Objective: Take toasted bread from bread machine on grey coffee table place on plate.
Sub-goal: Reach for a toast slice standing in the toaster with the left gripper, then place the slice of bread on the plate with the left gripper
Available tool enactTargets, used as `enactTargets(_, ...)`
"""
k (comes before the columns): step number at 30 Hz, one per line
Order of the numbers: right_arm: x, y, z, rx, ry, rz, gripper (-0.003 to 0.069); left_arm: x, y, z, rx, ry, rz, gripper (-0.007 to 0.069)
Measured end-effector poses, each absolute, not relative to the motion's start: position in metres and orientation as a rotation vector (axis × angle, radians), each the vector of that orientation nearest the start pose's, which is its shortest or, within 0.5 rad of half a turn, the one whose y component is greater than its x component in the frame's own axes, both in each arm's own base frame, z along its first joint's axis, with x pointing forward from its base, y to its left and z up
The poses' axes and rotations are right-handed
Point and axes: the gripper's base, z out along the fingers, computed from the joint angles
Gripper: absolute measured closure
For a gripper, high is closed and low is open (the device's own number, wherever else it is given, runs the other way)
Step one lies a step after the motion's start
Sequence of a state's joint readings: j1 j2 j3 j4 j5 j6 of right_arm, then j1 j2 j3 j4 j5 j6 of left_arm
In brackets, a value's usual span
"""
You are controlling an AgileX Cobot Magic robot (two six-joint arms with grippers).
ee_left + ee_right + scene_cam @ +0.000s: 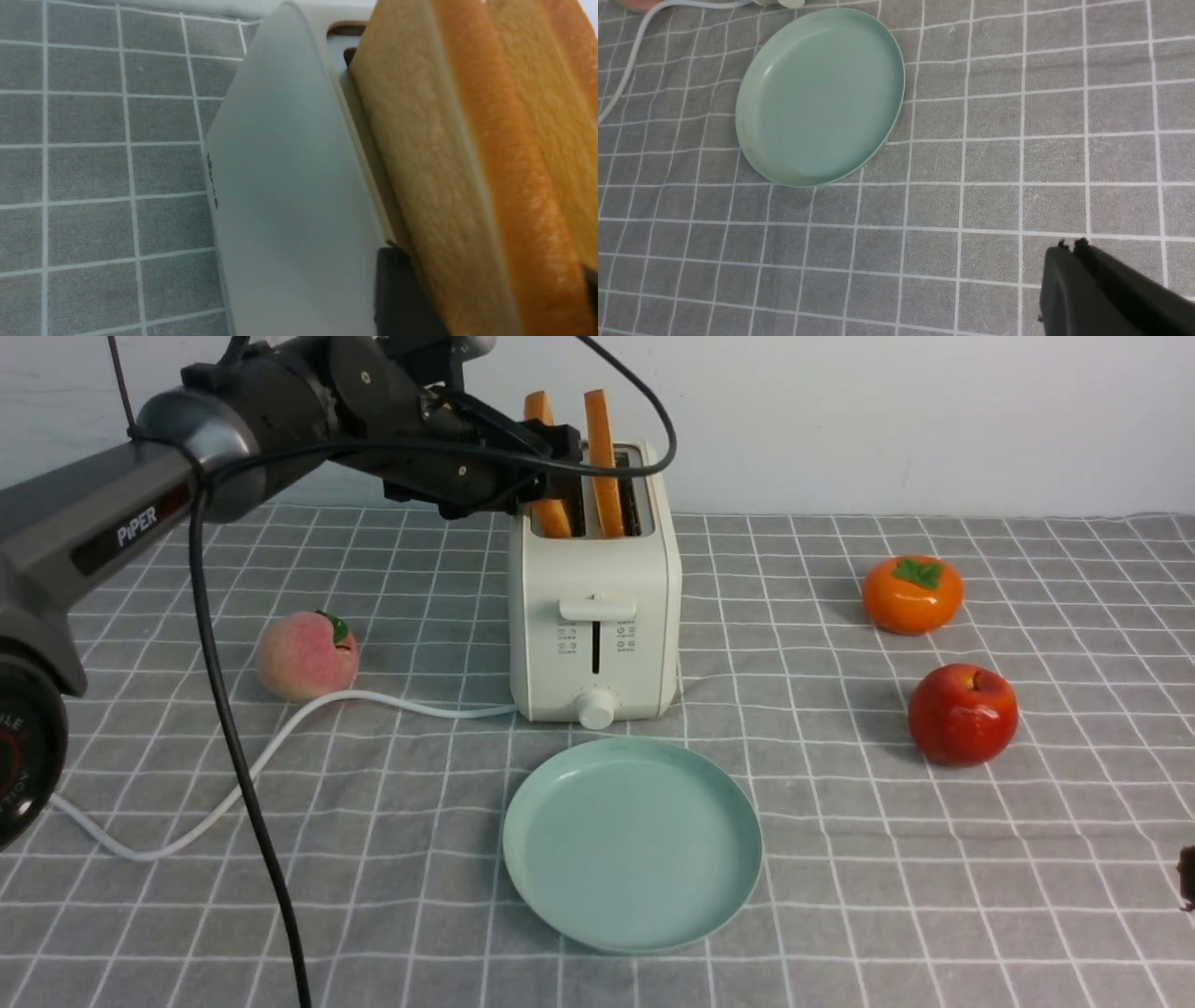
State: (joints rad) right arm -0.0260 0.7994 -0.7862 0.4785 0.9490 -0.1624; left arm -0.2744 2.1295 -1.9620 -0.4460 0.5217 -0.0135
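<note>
Lab mock-up: grey coffee table (840, 896), blank wall (887, 420)

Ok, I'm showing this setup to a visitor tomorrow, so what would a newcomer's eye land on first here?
Probably the cream toaster mid-table, two orange-crusted toast slices standing in its slots, with the left gripper straddling the left slice. An empty mint-green plate lies just in front, and bright fruit flanks them: a peach on the left, a persimmon and red apple on the right.
</note>
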Motion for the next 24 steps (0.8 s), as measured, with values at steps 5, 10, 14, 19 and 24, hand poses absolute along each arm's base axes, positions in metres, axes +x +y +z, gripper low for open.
enactTargets(5, 0.138, 0.031, 0.331, 0.006, 2.369, 0.511, 0.0646, 0.477, -0.158, 0.315, 0.012, 2.166, -0.638, 0.0543)
enactTargets(10, 0.138, 0.031, 0.331, 0.006, 2.368, 0.512, 0.0644, 0.437, -0.146, 0.393, 0.065, 2.053, -0.650, 0.0532)
enactTargets(14, 0.139, 0.030, 0.332, 0.010, 2.359, 0.508, 0.0644, 0.378, -0.131, 0.458, 0.166, 2.033, -0.604, 0.0532)
enactTargets(19, 0.139, 0.030, 0.332, 0.012, 2.351, 0.506, 0.0644, 0.334, -0.123, 0.472, 0.213, 2.124, -0.634, 0.0532)
enactTargets(24, 0.139, 0.030, 0.332, 0.012, 2.350, 0.506, 0.0638, 0.303, -0.131, 0.396, 0.263, 2.316, -0.864, 0.0532)
